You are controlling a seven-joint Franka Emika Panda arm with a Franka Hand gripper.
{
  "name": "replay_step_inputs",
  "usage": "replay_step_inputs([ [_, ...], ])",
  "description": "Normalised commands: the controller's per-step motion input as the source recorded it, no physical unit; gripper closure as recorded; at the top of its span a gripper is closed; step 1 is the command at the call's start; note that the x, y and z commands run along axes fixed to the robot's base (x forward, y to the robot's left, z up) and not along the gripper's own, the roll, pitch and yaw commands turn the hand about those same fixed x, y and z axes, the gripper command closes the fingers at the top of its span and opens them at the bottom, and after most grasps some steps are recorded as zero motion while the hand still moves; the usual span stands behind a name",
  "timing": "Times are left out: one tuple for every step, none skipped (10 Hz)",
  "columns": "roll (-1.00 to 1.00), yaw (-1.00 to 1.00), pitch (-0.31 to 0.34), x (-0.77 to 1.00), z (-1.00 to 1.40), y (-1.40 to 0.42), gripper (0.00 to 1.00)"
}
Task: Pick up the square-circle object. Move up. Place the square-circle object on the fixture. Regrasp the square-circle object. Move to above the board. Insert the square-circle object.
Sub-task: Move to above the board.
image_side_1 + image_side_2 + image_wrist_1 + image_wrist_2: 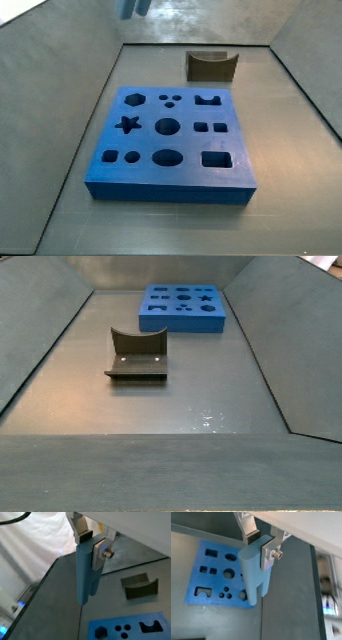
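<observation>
My gripper (90,546) is shut on the upper end of the square-circle object (85,577), a long pale blue-grey peg that hangs down between the fingers in both wrist views (254,577). It hangs high in the air, touching nothing. Only its lower end (134,8) shows in a side view, at the picture's edge. The bright-blue board (167,140) with dark cut-outs lies flat on the floor, below and to one side of the peg (211,577). The dark fixture (210,66) with its U-shaped notch stands apart from the board (136,356) and holds nothing.
Sloping grey walls (54,90) enclose the floor on all sides. A white cloth (33,547) shows beyond the wall in a wrist view.
</observation>
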Motion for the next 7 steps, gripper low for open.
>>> replay_step_inputs([
  [-0.40,1.00,-0.385,-0.11,-0.01,-0.01,1.00],
  [-0.38,1.00,-0.425,-0.10,0.00,0.01,1.00],
  [-0.36,1.00,-0.467,-0.09,0.00,0.01,1.00],
  [-0.33,1.00,-0.508,-0.08,-0.01,0.01,1.00],
  [-0.29,1.00,-0.560,-0.06,0.00,0.01,1.00],
  [-0.26,1.00,-0.600,-0.06,0.00,0.01,1.00],
  [-0.22,1.00,-0.664,-0.06,-0.01,0.01,1.00],
])
